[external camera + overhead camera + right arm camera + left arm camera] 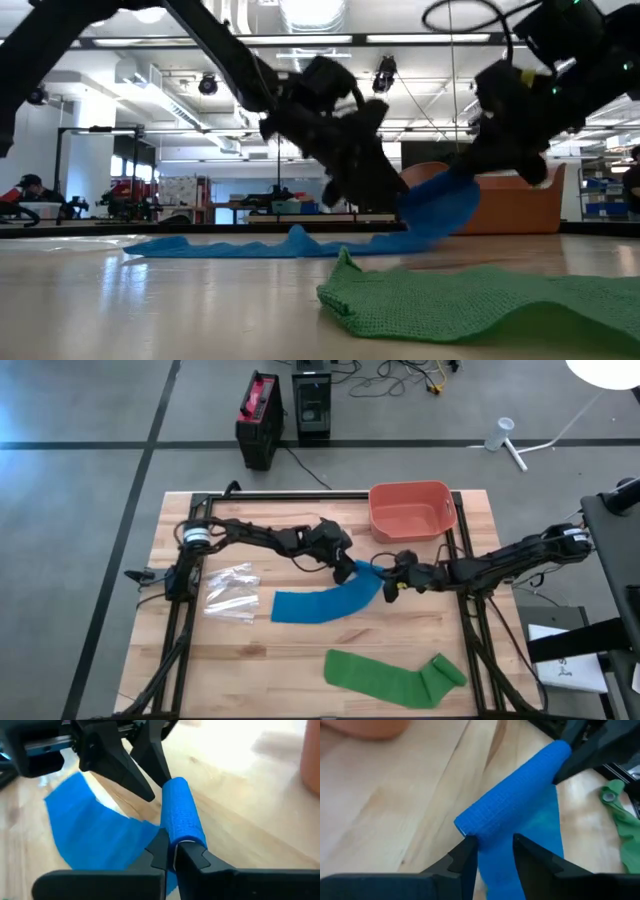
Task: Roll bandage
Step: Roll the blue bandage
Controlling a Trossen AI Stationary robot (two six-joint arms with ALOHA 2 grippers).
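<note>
Item: blue bandage (325, 603), partly rolled; the rolled end is lifted off the counter (300, 670) near the orange bin (410, 510), its tail trailing flat so it can feed in.

Left hand (492, 852): I have it part open at one end of the roll.

Right hand (172, 851): pinched shut on the other end (an axle of sorts, I judge, for turning).

Green bandage (395, 677): lying apart, untouched.
</note>
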